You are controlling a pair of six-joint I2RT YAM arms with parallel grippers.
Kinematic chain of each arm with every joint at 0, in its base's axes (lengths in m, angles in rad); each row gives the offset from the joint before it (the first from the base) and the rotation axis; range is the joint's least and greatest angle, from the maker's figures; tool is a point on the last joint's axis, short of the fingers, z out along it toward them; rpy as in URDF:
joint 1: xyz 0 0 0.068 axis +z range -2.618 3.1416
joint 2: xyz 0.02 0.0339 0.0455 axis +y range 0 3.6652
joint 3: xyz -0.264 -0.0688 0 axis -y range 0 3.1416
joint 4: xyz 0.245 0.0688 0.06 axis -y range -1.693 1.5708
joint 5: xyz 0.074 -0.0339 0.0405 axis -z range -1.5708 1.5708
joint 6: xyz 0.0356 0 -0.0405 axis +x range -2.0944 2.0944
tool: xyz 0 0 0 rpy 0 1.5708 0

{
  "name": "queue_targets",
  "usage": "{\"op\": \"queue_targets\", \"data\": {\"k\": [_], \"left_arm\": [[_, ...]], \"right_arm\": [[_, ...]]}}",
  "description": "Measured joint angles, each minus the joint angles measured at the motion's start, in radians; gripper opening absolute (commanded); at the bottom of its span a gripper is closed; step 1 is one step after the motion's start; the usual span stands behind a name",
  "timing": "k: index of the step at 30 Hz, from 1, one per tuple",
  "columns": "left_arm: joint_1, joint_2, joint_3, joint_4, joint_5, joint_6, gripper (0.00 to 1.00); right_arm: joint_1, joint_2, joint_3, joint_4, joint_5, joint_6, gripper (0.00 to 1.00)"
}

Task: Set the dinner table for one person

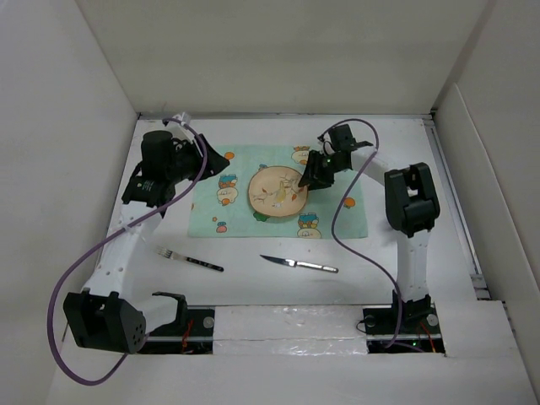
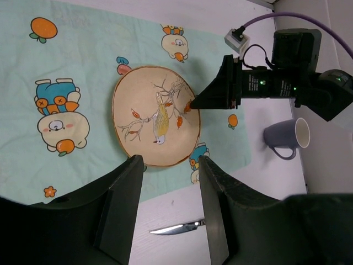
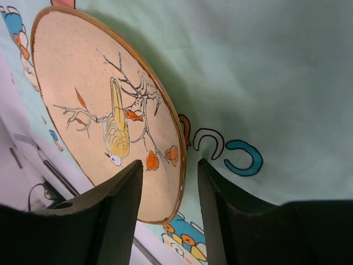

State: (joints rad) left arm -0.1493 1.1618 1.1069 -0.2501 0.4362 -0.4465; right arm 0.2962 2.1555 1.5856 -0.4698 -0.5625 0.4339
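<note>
Your table [image 1: 253,287] is a matte white rectangle. In the top view its long axis runs left to right across the arms' front, and white walls close it in on the left, far and right sides. On its far half lies a mint-green cartoon placemat [image 1: 240,164], its long side running the same way as the table. A round tan plate [image 1: 272,192] painted with a bird on a branch sits near the middle of the placemat.

Your right pincer [image 3: 168,168] is at the plate's right edge, fingers spread, with the rim between them. Your left pincer [image 2: 170,160] hangs over the placemat's left part, its jaws apart and holding nothing.

On bare table nearer the bases, a fork [image 1: 190,259] lies on the left and a knife [image 1: 299,264] on the right. A lavender mug [image 2: 287,138] stands off the placemat, beyond the right arm.
</note>
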Motion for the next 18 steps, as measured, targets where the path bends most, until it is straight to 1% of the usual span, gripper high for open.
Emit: {"op": "queue_targets", "data": {"k": [4, 5, 6, 7, 8, 10, 11, 14, 15, 16, 17, 18], "left_arm": [[0.0, 0.0, -0.002, 0.0, 0.001, 0.0, 0.41], [0.0, 0.0, -0.003, 0.0, 0.002, -0.001, 0.41], [0.0, 0.0, -0.003, 0.0, 0.002, -0.001, 0.4], [0.0, 0.0, -0.006, 0.002, 0.005, -0.002, 0.33], [0.0, -0.002, -0.013, 0.008, 0.007, -0.005, 0.14], [0.0, -0.006, -0.034, 0.015, 0.006, -0.008, 0.02], [0.0, -0.008, -0.046, 0.015, 0.004, -0.006, 0.0], [0.0, -0.01, -0.076, 0.007, 0.0, -0.001, 0.0], [0.0, -0.01, -0.088, 0.005, 0.0, 0.001, 0.0], [0.0, -0.011, -0.101, 0.005, 0.0, 0.001, 0.0], [0.0, -0.011, -0.114, 0.005, 0.0, 0.002, 0.0], [0.0, -0.012, -0.127, 0.003, 0.0, 0.003, 0.01]], "right_arm": [[0.0, -0.027, 0.03, -0.057, 0.07, -0.03, 0.51], [-0.002, -0.048, 0.03, -0.076, 0.089, -0.037, 0.37], [-0.007, -0.078, 0.03, -0.096, 0.111, -0.046, 0.25], [-0.01, -0.113, 0.029, -0.113, 0.13, -0.053, 0.13], [-0.014, -0.154, 0.026, -0.125, 0.151, -0.058, 0.0], [-0.036, -0.282, -0.006, -0.127, 0.215, -0.057, 0.0], [-0.055, -0.365, -0.038, -0.122, 0.25, -0.055, 0.0], [-0.151, -0.631, -0.145, -0.105, 0.397, -0.045, 0.0], [-0.193, -0.712, -0.176, -0.108, 0.448, -0.042, 0.02], [-0.238, -0.784, -0.202, -0.112, 0.501, -0.038, 0.09], [-0.279, -0.841, -0.225, -0.114, 0.56, -0.035, 0.25], [-0.318, -0.884, -0.249, -0.122, 0.609, -0.03, 0.34]]}}
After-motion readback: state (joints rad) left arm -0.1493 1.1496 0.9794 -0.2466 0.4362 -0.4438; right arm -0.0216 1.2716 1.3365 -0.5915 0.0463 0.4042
